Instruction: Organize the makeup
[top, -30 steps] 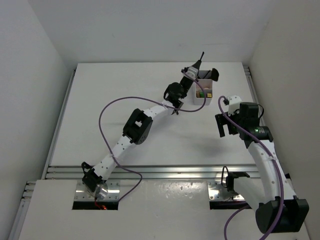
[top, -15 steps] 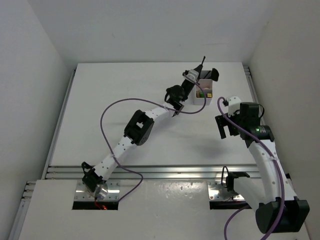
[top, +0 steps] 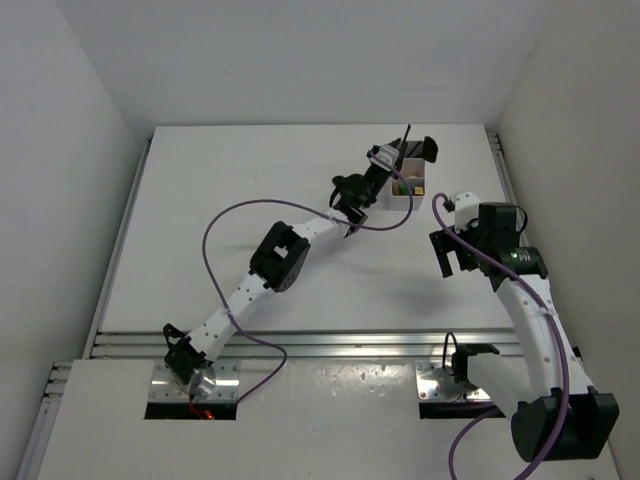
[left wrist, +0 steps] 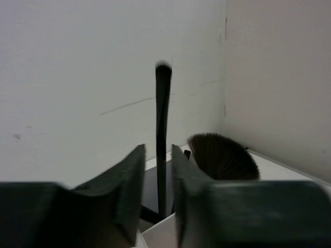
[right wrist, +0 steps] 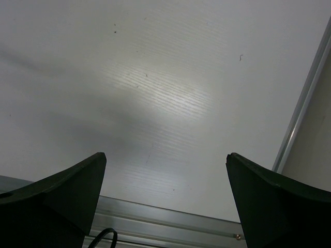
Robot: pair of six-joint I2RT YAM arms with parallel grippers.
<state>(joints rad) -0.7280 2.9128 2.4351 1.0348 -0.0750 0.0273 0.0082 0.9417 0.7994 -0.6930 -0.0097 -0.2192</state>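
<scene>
The white box (top: 406, 198) sits on the far right part of the counter (top: 230, 190), close to the back corner. Its near part holds a green tube (top: 400, 186) and a gold-brown tube (top: 416, 187) side by side, though the top view is too small to show whether they touch. The far part holds the brushes. A thin black brush (left wrist: 162, 139) stands almost upright with its lower end down inside the box and its tip well above the rim. Just to its right in the left wrist view, a fan brush (left wrist: 223, 156) spreads its dark bristles above the box edge (from above, that head leans out past the box's far right corner).

The left jaws hang over the box's far left side and flank the thin brush's handle. A sliver of light shows on each side of the handle, wider on one side than the other, so they are released a little and not pinching it.

The right jaws are spread wide and hold nothing. They are well apart from the box, nearer the robot and to the right, and under them the right wrist view shows bare counter and a metal rail (right wrist: 302, 111) along its edge.
</scene>
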